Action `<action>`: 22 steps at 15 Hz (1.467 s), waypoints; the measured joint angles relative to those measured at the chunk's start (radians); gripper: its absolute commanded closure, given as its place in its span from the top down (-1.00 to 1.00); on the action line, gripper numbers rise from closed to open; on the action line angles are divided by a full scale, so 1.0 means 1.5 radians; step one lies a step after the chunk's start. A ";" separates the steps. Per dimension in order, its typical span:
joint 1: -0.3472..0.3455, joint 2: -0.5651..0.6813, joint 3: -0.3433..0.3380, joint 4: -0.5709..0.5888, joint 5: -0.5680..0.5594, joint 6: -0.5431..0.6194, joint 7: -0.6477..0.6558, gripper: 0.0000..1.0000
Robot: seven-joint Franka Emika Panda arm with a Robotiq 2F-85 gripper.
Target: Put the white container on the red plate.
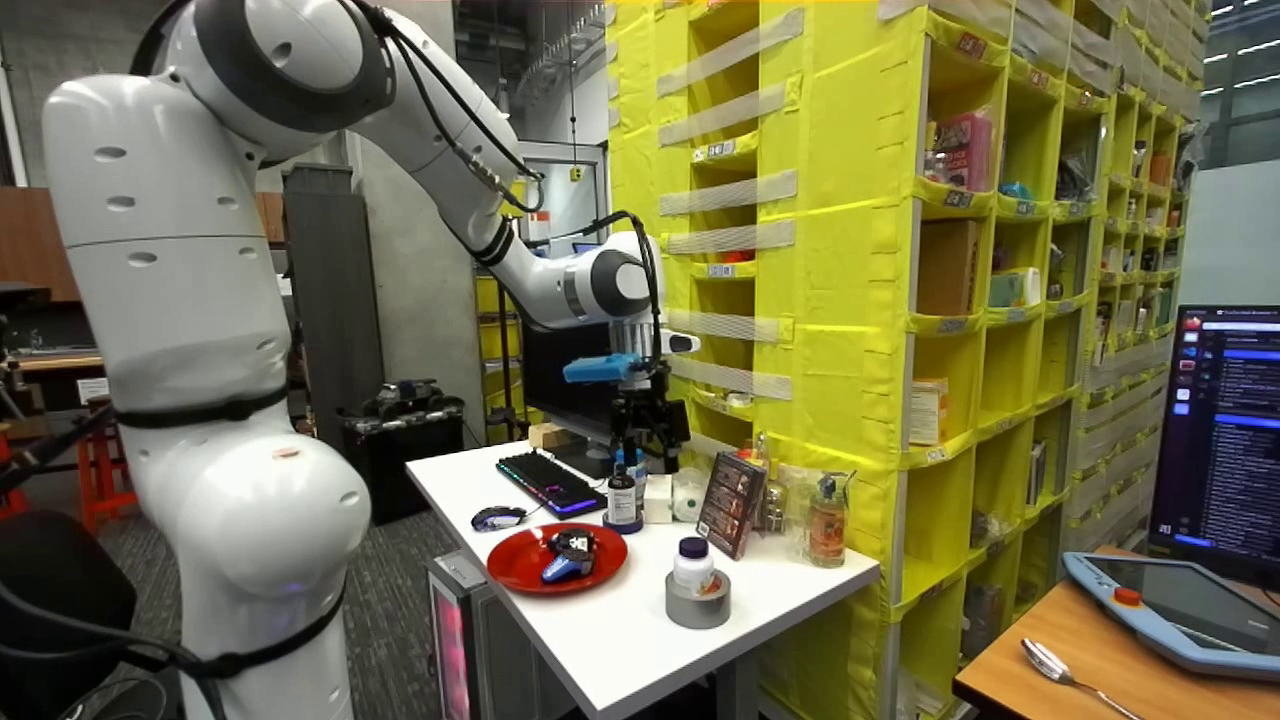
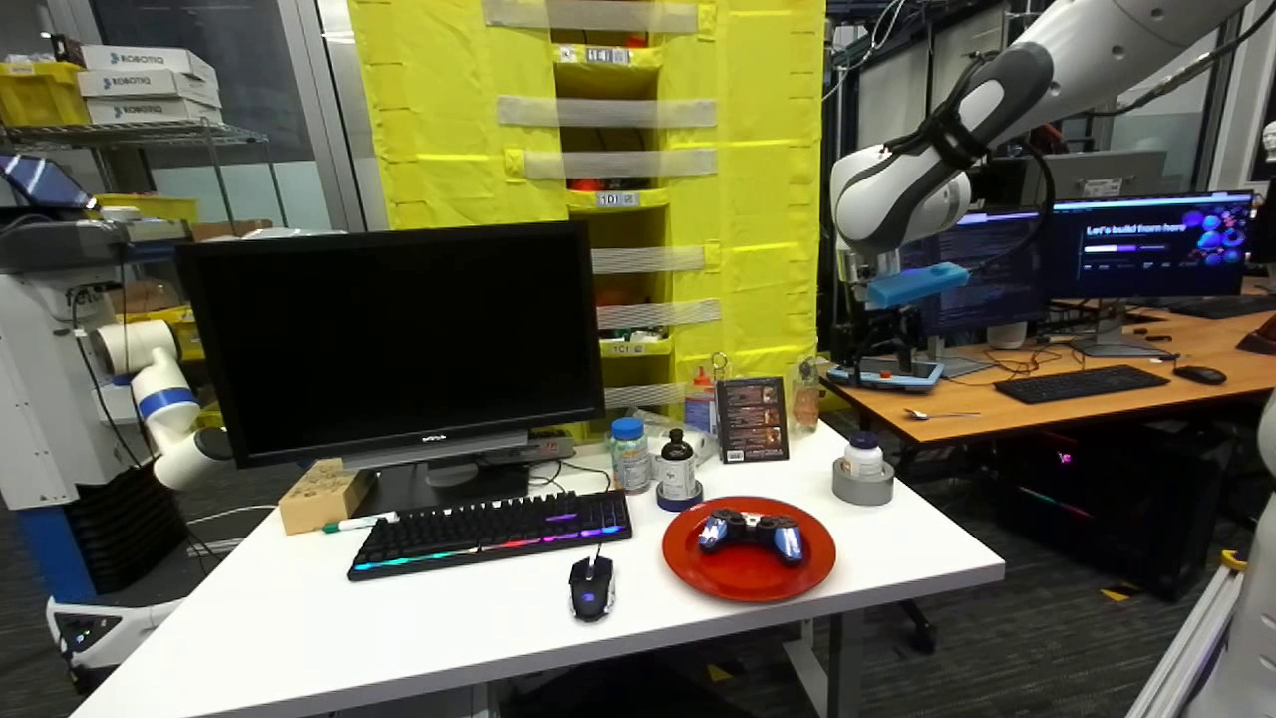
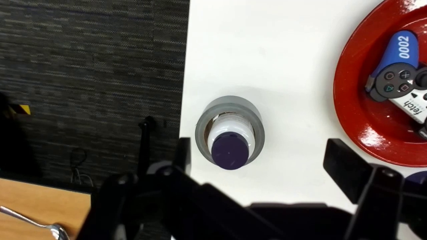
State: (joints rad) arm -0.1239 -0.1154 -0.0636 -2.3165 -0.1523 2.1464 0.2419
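From here, with my gripper spread and empty, I'd guess the white container, standing inside the grey tape roll, is light, stiff and slightly slick, so I'd pinch its upper body (just under the dark cap), above the roll.
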 measured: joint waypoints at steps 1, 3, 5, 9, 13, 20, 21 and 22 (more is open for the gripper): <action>0.000 0.010 -0.002 0.004 0.001 0.000 0.001 1.00; -0.001 0.037 -0.007 0.018 0.008 -0.001 0.004 1.00; -0.002 0.065 -0.014 0.035 0.021 -0.001 0.004 1.00; -0.004 0.122 -0.031 0.075 0.059 0.000 0.005 1.00; -0.008 0.179 -0.047 0.115 0.082 0.000 0.008 1.00; -0.009 0.260 -0.062 0.147 0.082 0.000 0.020 1.00; -0.009 0.267 -0.062 0.150 0.082 0.000 0.022 1.00; -0.009 0.273 -0.062 0.153 0.082 0.000 0.024 1.00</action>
State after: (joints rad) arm -0.1367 0.2947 -0.1562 -2.0865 -0.0293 2.1467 0.2779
